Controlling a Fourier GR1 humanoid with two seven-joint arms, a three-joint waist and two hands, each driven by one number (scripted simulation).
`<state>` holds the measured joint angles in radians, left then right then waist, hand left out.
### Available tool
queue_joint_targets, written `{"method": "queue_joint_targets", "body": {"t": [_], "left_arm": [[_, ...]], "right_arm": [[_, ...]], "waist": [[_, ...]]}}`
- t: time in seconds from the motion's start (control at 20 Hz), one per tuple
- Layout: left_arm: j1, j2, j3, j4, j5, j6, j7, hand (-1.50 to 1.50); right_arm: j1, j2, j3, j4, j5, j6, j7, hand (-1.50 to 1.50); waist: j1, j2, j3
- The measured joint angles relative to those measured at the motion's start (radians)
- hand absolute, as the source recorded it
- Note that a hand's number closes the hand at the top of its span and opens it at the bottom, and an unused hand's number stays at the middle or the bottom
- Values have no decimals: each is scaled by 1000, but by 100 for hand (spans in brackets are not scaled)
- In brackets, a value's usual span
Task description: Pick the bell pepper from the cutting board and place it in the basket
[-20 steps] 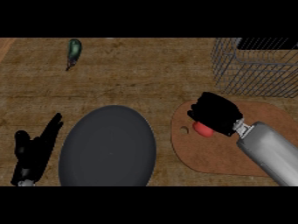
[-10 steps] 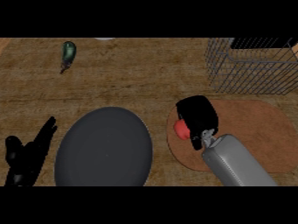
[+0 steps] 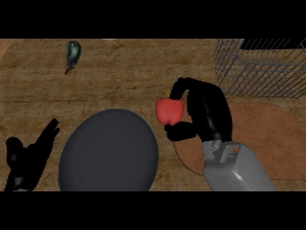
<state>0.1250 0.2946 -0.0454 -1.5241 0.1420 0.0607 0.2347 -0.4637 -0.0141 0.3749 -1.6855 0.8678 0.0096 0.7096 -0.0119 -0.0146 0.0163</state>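
A red bell pepper [image 3: 169, 111] with a small stem is held off the counter by my right hand [image 3: 205, 112], whose fingers and thumb curl round it from the right. The hand hangs over the left edge of the round brown cutting board [image 3: 274, 134]. The wire basket [image 3: 268, 67] stands at the back right, beyond the board and apart from the hand. My left hand [image 3: 29, 157] rests open at the lower left, fingers pointing up.
A large dark grey plate [image 3: 107, 152] lies between my two hands, just left of the board. A dark green eggplant [image 3: 72, 51] lies at the back left on the wooden counter.
My right hand has closed on the pepper and lifted it off the board, moving left and up. The view has shifted a little. The left hand stays put.
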Motion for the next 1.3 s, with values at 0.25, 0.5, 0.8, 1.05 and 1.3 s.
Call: {"method": "queue_joint_targets", "body": {"t": [0.25, 0.5, 0.8, 1.05, 1.3], "left_arm": [[1, -6, 0, -1, -9, 3, -8, 0], [5, -17, -5, 2, -27, 8, -26, 0], [-8, -31, -12, 0, -42, 18, -6, 0], [-15, -24, -7, -9, -35, 2, 22, 0], [-8, -29, -3, -12, -39, -5, 8, 0]], "right_arm": [[-125, 9, -65, -143, -14, -60, 167, 150], [-272, -6, -169, -198, 25, 6, 292, 150], [-410, -81, -346, -182, -12, 62, 318, 150], [-511, -166, -473, -75, -72, 108, 303, 150], [-534, -255, -554, 34, -118, 135, 249, 150]], "waist": [[4, -1, -2], [4, 0, -3], [7, 3, -3], [15, 7, -5], [18, 9, -4]]}}
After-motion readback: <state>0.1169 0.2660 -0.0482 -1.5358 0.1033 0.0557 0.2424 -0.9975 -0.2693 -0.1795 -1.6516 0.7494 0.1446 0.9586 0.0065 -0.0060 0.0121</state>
